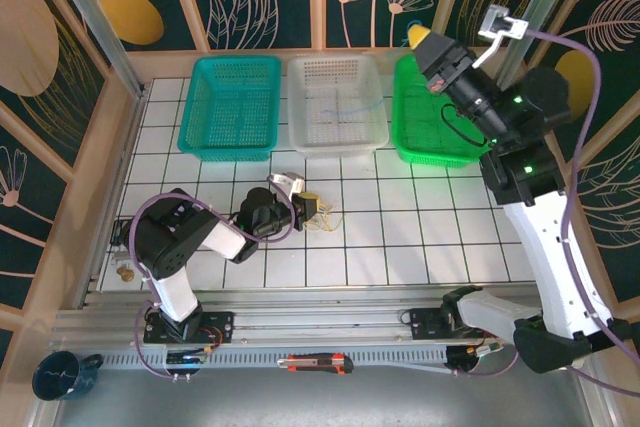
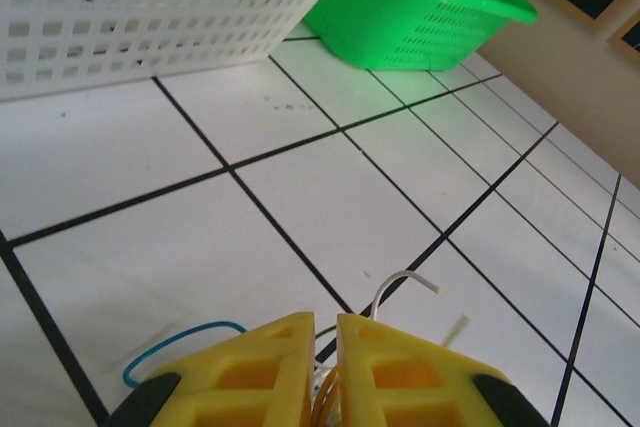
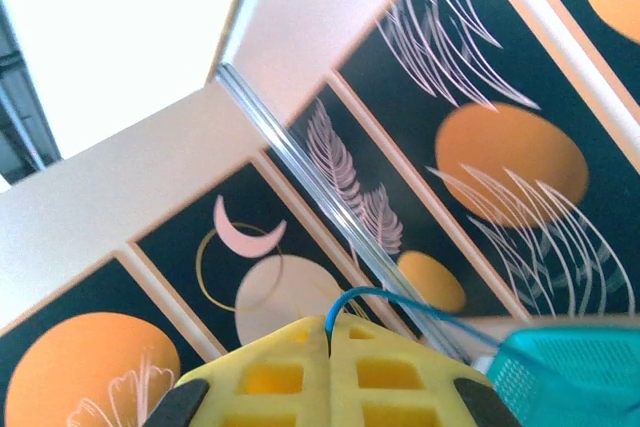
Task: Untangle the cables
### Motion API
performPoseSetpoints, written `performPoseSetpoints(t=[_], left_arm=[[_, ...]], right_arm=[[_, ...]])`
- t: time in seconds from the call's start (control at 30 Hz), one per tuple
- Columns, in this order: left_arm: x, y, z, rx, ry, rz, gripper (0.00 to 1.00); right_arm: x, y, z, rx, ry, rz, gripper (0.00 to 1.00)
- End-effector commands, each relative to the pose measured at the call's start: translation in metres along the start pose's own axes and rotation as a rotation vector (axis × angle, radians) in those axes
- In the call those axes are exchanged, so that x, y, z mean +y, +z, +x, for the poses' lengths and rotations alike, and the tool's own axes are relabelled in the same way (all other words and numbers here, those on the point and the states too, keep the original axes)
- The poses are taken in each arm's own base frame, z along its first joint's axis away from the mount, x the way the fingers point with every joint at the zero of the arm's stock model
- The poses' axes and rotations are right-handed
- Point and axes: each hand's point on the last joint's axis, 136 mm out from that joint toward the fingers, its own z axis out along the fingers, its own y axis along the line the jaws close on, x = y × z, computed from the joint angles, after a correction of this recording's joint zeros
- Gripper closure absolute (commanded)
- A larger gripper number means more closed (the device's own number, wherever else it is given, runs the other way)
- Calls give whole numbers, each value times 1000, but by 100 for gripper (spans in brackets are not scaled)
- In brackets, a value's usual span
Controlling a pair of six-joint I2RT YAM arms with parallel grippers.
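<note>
A small tangle of cables [image 1: 326,219] lies on the white tiles mid-table. My left gripper [image 1: 311,209] is low on it, jaws nearly closed with whitish and yellowish cords [image 2: 335,387] pinched between the yellow fingers [image 2: 260,367]. A blue loop [image 2: 180,342] and a white cord end [image 2: 402,282] poke out past the fingertips. My right gripper [image 1: 421,38] is raised high over the green basket, pointing up at the wall. It is shut on a thin blue cable [image 3: 400,299] that arcs away to the right from the fingertips [image 3: 328,325].
Three baskets stand along the back: teal [image 1: 232,105], white [image 1: 335,102] and green [image 1: 425,142]. A dark cord loop [image 1: 455,132] shows over the green one, under the right arm. A box cutter [image 1: 315,363] and a blue mug [image 1: 62,375] sit by the near rail.
</note>
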Motion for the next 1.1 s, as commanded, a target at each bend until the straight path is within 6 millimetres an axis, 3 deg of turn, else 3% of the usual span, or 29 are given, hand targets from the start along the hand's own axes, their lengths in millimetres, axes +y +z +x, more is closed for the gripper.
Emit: performPoseSetpoints(t=[0.0, 0.17, 0.37, 0.47, 0.5, 0.7, 0.87, 0.97, 1.07], left_arm=[[2, -1, 13, 34, -20, -3, 84], [1, -3, 11, 26, -23, 0, 82], [-6, -6, -1, -4, -44, 15, 74], [-10, -8, -9, -20, -60, 22, 64], [-16, -12, -22, -50, -58, 34, 60], [-28, -23, -52, -115, -67, 37, 34], [-34, -30, -73, -155, -71, 24, 18], [-37, -37, -85, -185, -78, 17, 1], [-41, -42, -95, -210, -92, 16, 1]], right_arm=[[32, -8, -30, -73, -57, -83, 100], [27, -4, -38, -72, -75, -60, 100], [-14, -3, -29, -71, -75, 42, 100], [-40, -5, -25, -82, -84, 113, 100], [-49, -6, -24, -84, -89, 140, 100], [-98, -9, -26, -103, -113, 277, 100], [-138, -11, -37, -141, -138, 373, 100], [-166, -12, -43, -159, -160, 440, 100], [-204, -15, -40, -167, -185, 525, 100]])
